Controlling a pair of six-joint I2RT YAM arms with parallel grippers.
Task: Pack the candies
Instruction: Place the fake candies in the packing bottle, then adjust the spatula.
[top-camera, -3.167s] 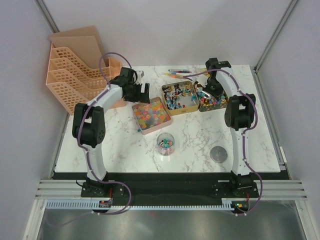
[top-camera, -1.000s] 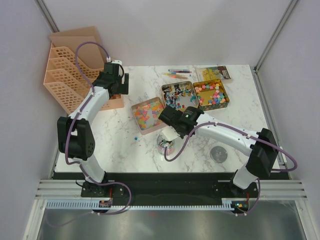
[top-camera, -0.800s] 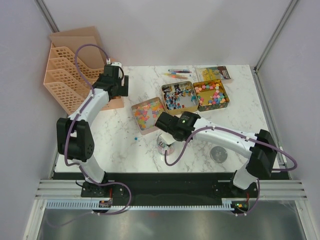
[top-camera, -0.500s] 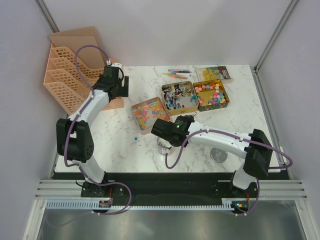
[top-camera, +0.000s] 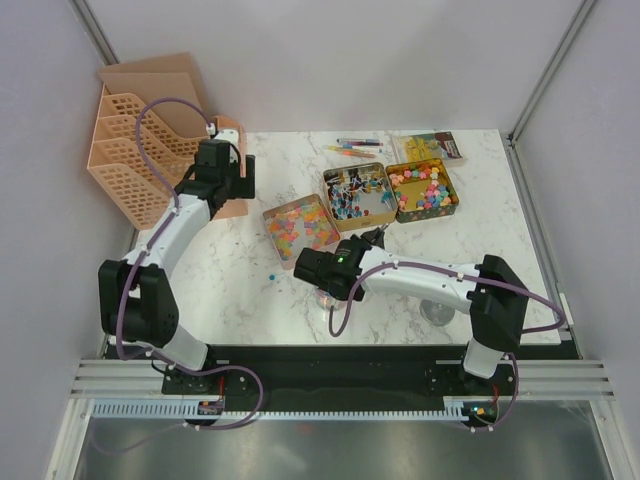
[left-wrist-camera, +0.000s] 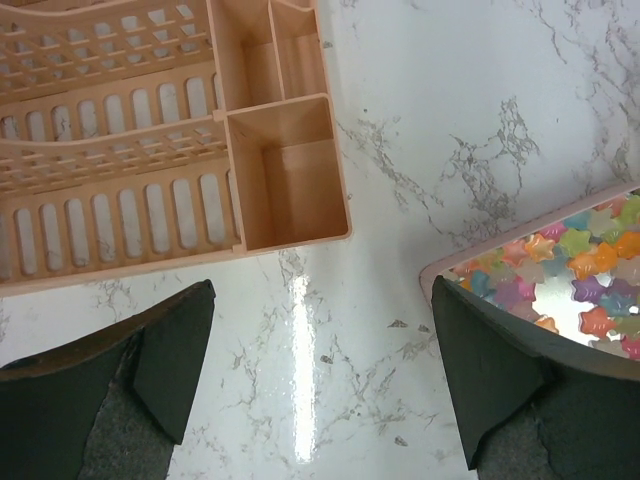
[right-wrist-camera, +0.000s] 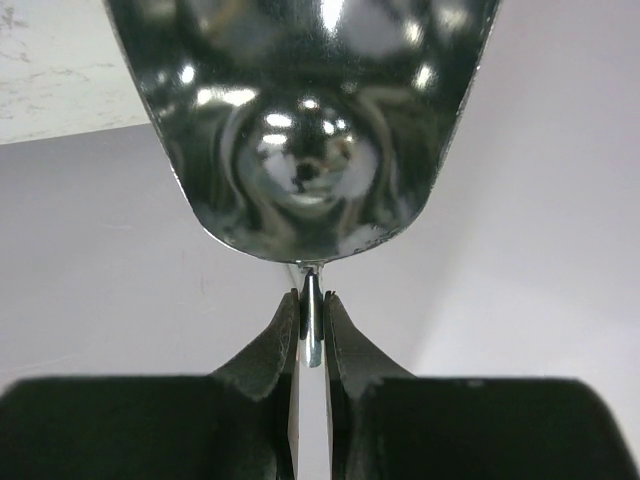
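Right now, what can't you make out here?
- Right wrist view: shiny metal scoop fills the frame, top cut off; load unseen.
- Top view: anything under the right gripper, hidden by its wrist.
- Left wrist view: pink rectangular tin of star-shaped candies, cropped by edge and finger.

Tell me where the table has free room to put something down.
Bare marble lies right of the right-hand tin, and at the front left between left arm and pink tin. Around the middle tin and pens it is crowded.
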